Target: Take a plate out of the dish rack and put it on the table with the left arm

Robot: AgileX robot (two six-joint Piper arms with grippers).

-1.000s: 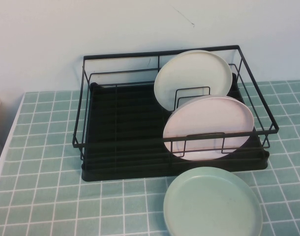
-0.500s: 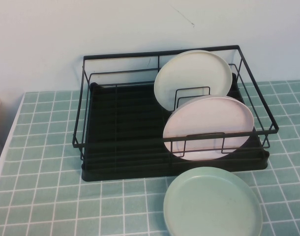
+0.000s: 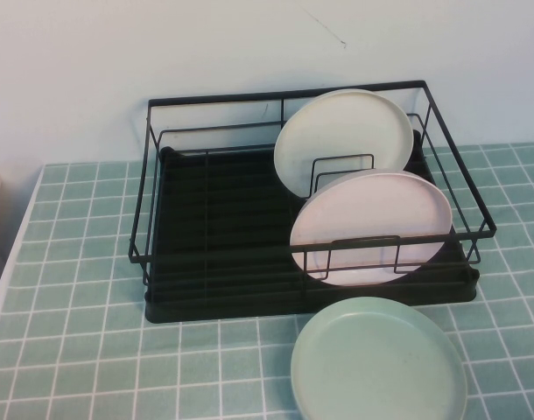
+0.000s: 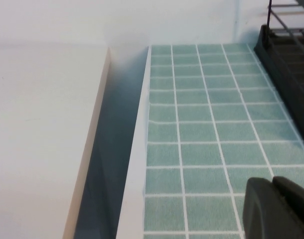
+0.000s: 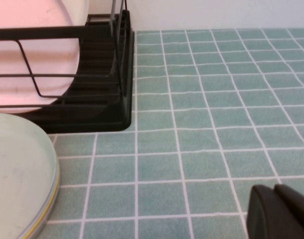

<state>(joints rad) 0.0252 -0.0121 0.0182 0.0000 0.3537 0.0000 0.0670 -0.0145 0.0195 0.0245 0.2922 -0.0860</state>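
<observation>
The pale pink plate leans upright in the front right of the black wire dish rack; it also shows in the right wrist view. A cream-white plate stands behind it. Neither arm shows in the high view. My left gripper is shut and empty, low over the teal tiled table near its left edge, with the dish rack's corner far ahead. My right gripper is shut and empty over the tiles right of the rack.
A mint green plate lies flat on the table in front of the rack's right end; it also shows in the right wrist view. A cream-coloured counter sits beyond a gap off the table's left edge. A white wall stands behind.
</observation>
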